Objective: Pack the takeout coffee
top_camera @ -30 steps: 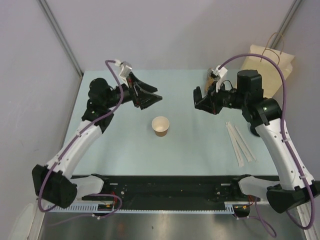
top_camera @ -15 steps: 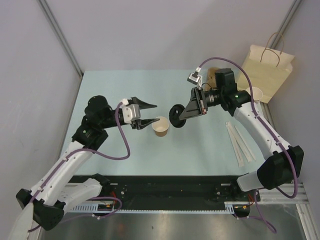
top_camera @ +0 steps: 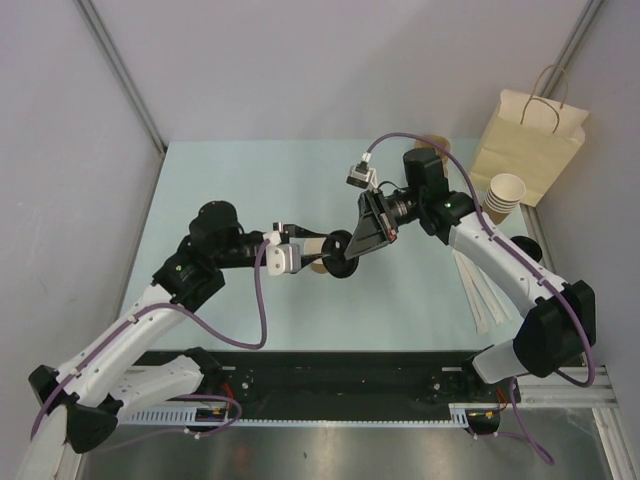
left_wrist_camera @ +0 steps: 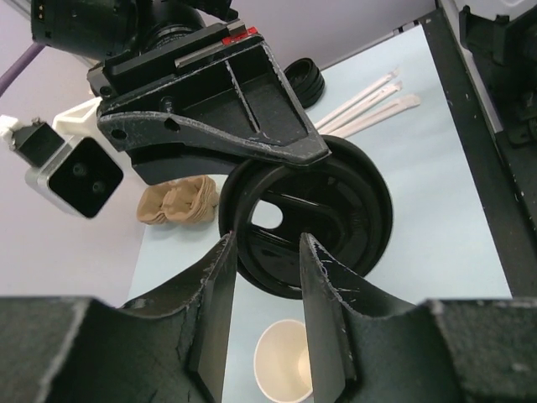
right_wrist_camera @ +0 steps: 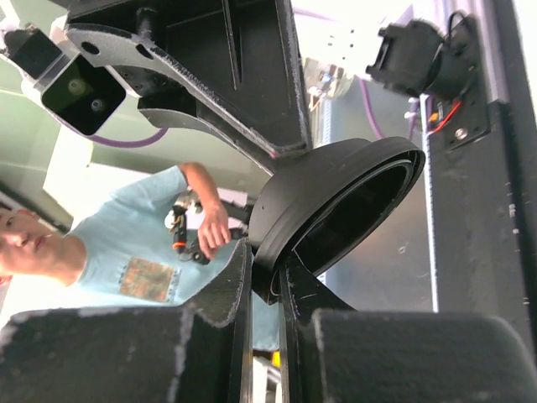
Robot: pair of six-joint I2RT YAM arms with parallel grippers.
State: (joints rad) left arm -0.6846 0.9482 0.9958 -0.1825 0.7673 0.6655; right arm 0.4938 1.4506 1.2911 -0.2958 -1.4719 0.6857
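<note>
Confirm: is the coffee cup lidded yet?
No. Cup open-topped, white inside showing; black lid held tilted in right end effector, off the cup.

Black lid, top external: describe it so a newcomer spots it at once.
On the pale blue-green table, find where both arms meet near the middle. The round black plastic lid is held there, its rim pinched by the right gripper. Unlike the small brown kraft-paper cup next to it, it is black, flat and gripped.
</note>
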